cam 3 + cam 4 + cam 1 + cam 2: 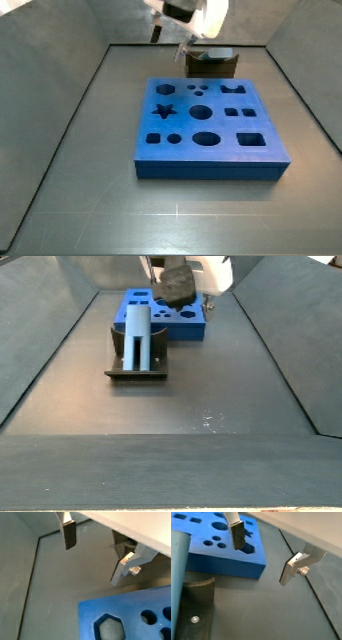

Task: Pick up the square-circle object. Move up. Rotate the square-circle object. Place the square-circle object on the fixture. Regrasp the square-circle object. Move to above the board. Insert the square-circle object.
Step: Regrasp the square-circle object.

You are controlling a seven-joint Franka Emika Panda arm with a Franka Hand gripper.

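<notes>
The square-circle object [138, 334], a slim pale blue-grey peg, lies on its side on the dark fixture [136, 368] in front of the blue board [171, 318]. In a wrist view the peg [178, 582] shows as a pale bar at the picture's edge, over the fixture's dark base [198, 607]. My gripper [95, 554] [263, 554] is open, with only grey floor and the board's corner [234, 554] between the fingers. It hangs high over the far end of the box [178, 294] [178, 22], apart from the peg. In one side view the fixture [211, 63] sits behind the board [207, 125].
Grey sloping walls close in the floor on all sides. The board's cut-outs include a star [164, 111], circles and squares; a hexagonal hole [109, 628] shows in a wrist view. A floor seam [30, 577] runs beside the board.
</notes>
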